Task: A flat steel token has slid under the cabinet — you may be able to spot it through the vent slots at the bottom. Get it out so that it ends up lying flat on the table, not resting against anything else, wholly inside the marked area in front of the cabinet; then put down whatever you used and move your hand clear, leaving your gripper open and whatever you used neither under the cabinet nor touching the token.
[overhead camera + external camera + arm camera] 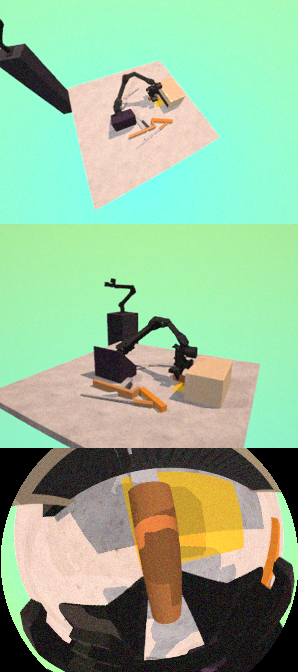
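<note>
My gripper (pixel 153 98) (pixel 176 376) (pixel 161 577) is shut on an orange-brown handle (pixel 159 558), low in front of the tan cabinet (pixel 174 89) (pixel 204 388). In the wrist view the handle points toward the dark vented cabinet front at the top. A pale grey strip shows just past its far end, and a thin light piece shows at the vents; I cannot tell whether these are the tool's shaft. The yellow marked area (pixel 158 103) (pixel 178 388) (pixel 220 503) lies before the cabinet, partly beneath the handle and its shadow. The steel token cannot be made out.
An angled orange bar (pixel 142 132) (pixel 113 387) lies beside the arm's base. Near it are a thin grey rod (pixel 147 140) (pixel 105 398) with an orange handle (pixel 163 126) (pixel 142 403) and a grey-and-black piece (pixel 144 123). Another thin pale piece (pixel 131 94) lies across the table.
</note>
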Controlling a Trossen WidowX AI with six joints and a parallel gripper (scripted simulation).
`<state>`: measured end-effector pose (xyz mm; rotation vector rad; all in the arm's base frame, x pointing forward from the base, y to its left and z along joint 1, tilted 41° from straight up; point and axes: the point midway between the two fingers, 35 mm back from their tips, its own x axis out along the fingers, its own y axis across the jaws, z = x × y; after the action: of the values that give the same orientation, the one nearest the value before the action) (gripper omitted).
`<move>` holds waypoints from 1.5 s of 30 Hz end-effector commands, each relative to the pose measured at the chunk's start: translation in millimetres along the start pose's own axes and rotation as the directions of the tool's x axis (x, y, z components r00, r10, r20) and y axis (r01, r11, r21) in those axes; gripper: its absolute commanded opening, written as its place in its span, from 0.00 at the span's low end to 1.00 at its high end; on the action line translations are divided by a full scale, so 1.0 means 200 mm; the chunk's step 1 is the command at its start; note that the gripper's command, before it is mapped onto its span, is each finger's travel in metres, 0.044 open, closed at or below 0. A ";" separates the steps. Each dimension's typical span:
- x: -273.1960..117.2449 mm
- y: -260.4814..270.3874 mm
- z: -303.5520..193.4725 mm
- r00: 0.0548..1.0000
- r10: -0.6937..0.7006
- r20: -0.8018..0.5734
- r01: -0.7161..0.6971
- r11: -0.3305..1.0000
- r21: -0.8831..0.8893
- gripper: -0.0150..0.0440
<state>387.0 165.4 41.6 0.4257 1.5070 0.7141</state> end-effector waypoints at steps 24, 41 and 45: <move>0.00 -0.16 0.00 1.000 -0.005 0.001 0.005 1.000 0.004 0.25; 0.00 -0.18 -0.02 1.000 -0.006 0.001 0.006 1.000 0.004 0.25; 0.00 -0.17 -0.04 1.000 -0.006 0.001 0.006 1.000 0.004 0.25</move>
<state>388.8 139.8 18.4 0.4280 1.5080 0.7067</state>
